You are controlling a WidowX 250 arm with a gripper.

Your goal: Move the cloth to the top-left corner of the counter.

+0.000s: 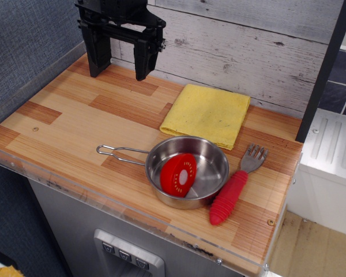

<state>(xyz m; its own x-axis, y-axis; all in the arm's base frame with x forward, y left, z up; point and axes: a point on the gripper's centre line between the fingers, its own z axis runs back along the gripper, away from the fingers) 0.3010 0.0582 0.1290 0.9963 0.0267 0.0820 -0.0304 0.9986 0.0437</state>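
The yellow folded cloth (pixel 206 113) lies flat on the wood-plank counter (pixel 63 124), toward the back right, just behind the steel pan. My black gripper (pixel 122 68) hangs over the counter's back-left area, well to the left of the cloth. Its two fingers are spread apart with nothing between them. It does not touch the cloth.
A steel pan (pixel 187 171) with a long wire handle sits at front centre, holding a red round object (pixel 178 175). A fork with a red handle (pixel 236 187) lies to its right. A whitewashed plank wall (pixel 248 46) backs the counter. A white appliance surface (pixel 334 150) is at right.
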